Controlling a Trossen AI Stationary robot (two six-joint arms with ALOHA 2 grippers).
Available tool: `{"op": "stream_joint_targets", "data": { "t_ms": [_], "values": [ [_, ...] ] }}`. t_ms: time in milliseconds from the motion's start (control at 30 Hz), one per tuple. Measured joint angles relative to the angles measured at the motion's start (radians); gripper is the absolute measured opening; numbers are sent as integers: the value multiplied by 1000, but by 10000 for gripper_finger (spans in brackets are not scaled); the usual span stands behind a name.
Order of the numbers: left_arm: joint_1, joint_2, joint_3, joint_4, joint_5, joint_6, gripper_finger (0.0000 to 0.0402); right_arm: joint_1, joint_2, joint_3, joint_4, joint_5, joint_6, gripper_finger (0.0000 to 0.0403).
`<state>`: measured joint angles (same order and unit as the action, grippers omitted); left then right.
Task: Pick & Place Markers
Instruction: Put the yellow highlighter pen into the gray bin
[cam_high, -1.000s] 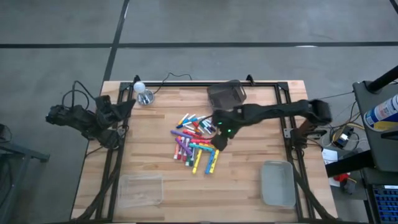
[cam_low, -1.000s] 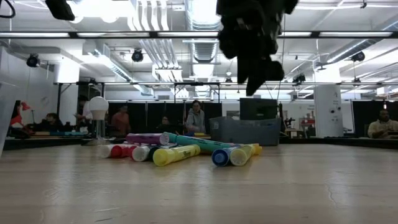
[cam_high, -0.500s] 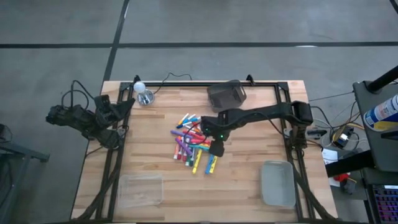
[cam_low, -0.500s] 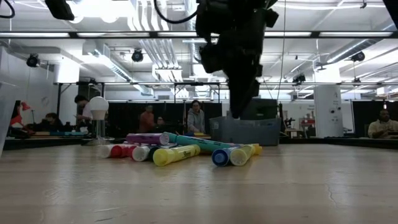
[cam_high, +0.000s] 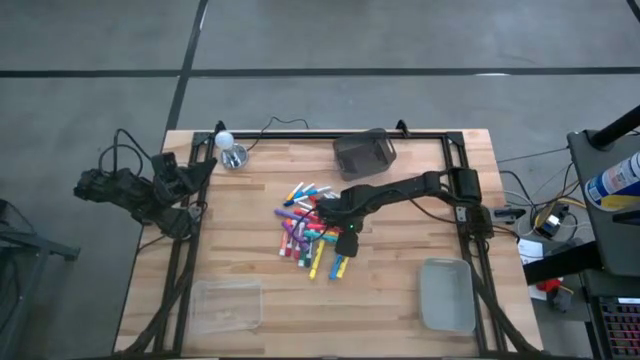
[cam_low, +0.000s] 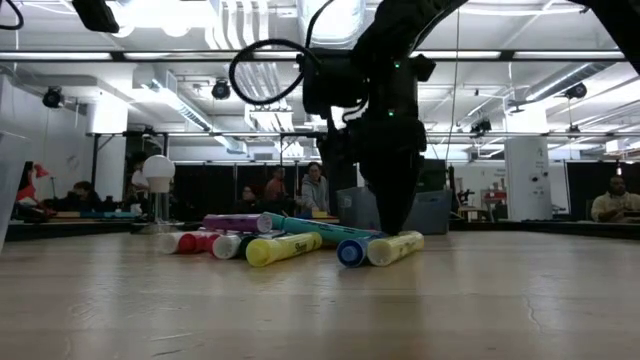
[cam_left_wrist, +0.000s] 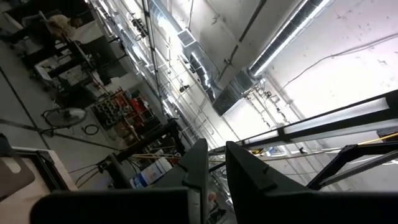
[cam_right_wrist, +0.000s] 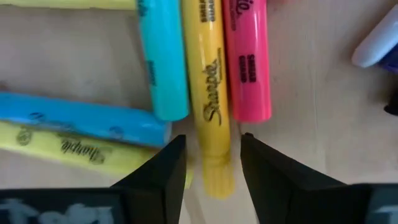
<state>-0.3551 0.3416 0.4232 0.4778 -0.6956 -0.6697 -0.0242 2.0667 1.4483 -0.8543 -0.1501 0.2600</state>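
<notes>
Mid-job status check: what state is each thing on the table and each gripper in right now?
right gripper: down in the pile, jaws open astride the yellow marker.
markers: piled mid-table, none lifted.
left gripper: parked at the table's left edge, nearly shut, empty.
clear trays: empty.
dark bin: contents unclear.

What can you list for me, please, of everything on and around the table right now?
markers: about twenty, many colours, heaped mid-table
yellow marker: one, between the right pincer's fingers
mesh bin: one, dark, far edge
clear tray: one, near left corner
grey tray: one, near right corner
lamp: one, white bulb, far left corner
people: several, room behind
left pincer: parked off the table's left edge
right pincer: open, straddling the yellow marker
</notes>
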Motion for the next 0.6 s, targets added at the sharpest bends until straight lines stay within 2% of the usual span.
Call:
{"op": "stream_joint_targets", "data": {
  "t_ms": [267, 500, 600],
  "values": [
    [0, 0, 0, 0, -2, 1, 48, 0, 36, 3, 9, -3, -7, 113],
    [0, 0, -1, 0, -22, 20, 48, -3, 32, 2, 17, -9, -3, 58],
    [0, 0, -1, 0, -43, 20, 48, -3, 21, 0, 12, -10, -1, 52]
  ]
}}
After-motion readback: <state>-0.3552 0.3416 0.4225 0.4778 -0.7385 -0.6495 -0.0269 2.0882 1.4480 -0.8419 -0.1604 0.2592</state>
